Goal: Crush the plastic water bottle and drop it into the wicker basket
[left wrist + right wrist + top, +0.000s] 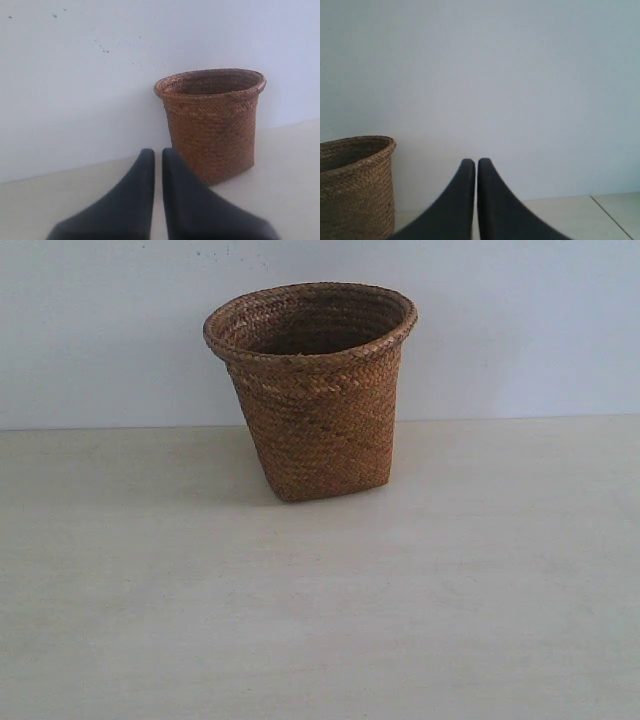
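Note:
The brown wicker basket point(315, 400) stands upright on the pale table near the back wall, its round braided rim facing up. It also shows in the left wrist view as the wicker basket point(212, 125) and at the edge of the right wrist view as the wicker basket point(352, 187). My left gripper point(157, 152) is shut, its black fingers nearly touching with nothing between them, well short of the basket. My right gripper point(476, 162) is shut and empty too, off to the basket's side. The plastic water bottle is out of view in every frame. Neither gripper appears in the exterior view.
A plain white wall point(520, 330) runs behind the table point(320, 620). A seam in the tabletop point(615, 217) shows in the right wrist view.

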You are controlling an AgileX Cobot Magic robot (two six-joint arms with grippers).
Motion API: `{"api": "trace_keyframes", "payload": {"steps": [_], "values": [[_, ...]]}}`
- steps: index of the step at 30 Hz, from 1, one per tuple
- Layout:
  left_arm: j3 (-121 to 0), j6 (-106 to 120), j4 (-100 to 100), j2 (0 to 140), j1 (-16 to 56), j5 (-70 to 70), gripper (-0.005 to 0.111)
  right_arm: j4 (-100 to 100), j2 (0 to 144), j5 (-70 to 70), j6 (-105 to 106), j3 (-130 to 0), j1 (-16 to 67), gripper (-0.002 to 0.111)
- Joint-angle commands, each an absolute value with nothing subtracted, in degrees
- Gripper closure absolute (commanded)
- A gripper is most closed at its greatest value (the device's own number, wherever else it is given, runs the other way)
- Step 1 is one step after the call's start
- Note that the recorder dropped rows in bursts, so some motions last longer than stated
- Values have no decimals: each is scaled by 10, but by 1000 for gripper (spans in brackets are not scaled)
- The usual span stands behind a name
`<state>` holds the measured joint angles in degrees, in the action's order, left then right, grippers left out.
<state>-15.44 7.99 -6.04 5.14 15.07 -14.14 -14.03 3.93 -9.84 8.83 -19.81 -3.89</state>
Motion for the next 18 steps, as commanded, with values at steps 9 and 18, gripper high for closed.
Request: {"api": "trace_keyframes", "payload": {"steps": [9, 18], "values": [[-50, 9, -69, 47, 149, 50, 102, -149, 30, -62, 97, -123, -40, 108], [-31, 8, -71, 47, 149, 60, 102, -150, 30, -88, 105, -55, -40, 108]]}}
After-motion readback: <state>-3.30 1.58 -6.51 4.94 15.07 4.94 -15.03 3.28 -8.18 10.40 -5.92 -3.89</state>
